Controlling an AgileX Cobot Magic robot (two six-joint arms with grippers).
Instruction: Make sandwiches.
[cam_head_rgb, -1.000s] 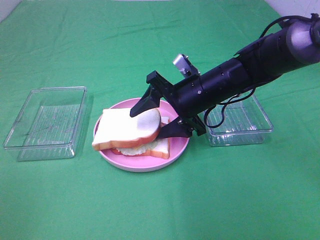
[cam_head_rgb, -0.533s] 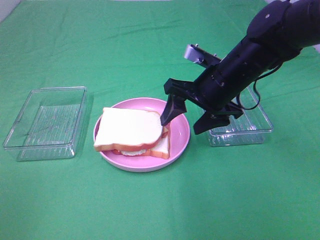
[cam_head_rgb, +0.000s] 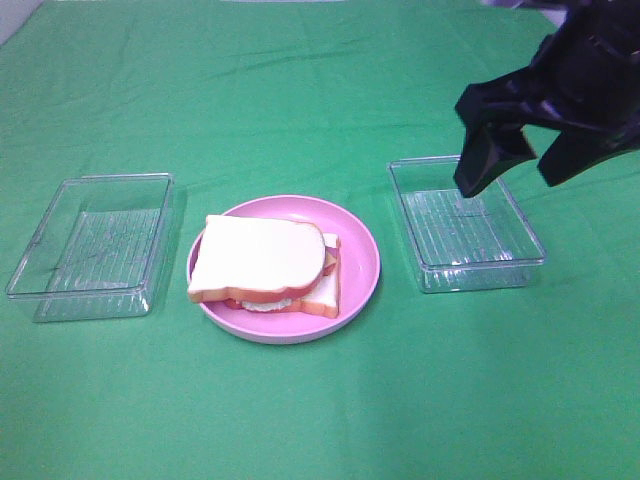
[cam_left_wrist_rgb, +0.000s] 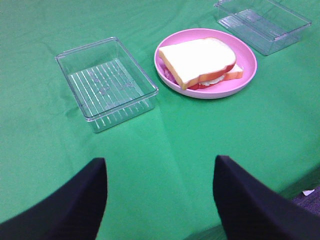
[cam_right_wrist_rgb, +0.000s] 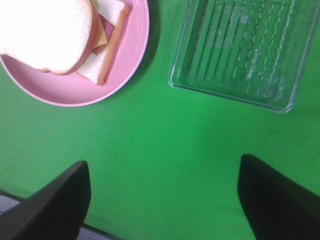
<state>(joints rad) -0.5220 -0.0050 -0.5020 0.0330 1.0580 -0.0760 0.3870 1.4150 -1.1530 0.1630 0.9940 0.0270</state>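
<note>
A sandwich (cam_head_rgb: 262, 262) lies on the round pink plate (cam_head_rgb: 358, 245) in the middle of the green cloth: two white bread slices with orange-brown crust, with pink-red and pale green filling showing at the edges. It also shows in the left wrist view (cam_left_wrist_rgb: 200, 62) and the right wrist view (cam_right_wrist_rgb: 60, 37). My right gripper (cam_head_rgb: 515, 165) is open and empty, raised above the right clear tray (cam_head_rgb: 466, 222), well away from the sandwich. My left gripper (cam_left_wrist_rgb: 160, 195) is open and empty over bare cloth near the table's front edge; it is outside the exterior view.
A second clear plastic tray (cam_head_rgb: 95, 243) stands left of the plate and holds nothing. The right tray holds nothing either. A green cloth covers the table. The table's edge shows in the left wrist view (cam_left_wrist_rgb: 305, 187).
My right gripper has let go of the top bread slice, which now rests on the stack, and has pulled back up and to the right, over the right tray.
</note>
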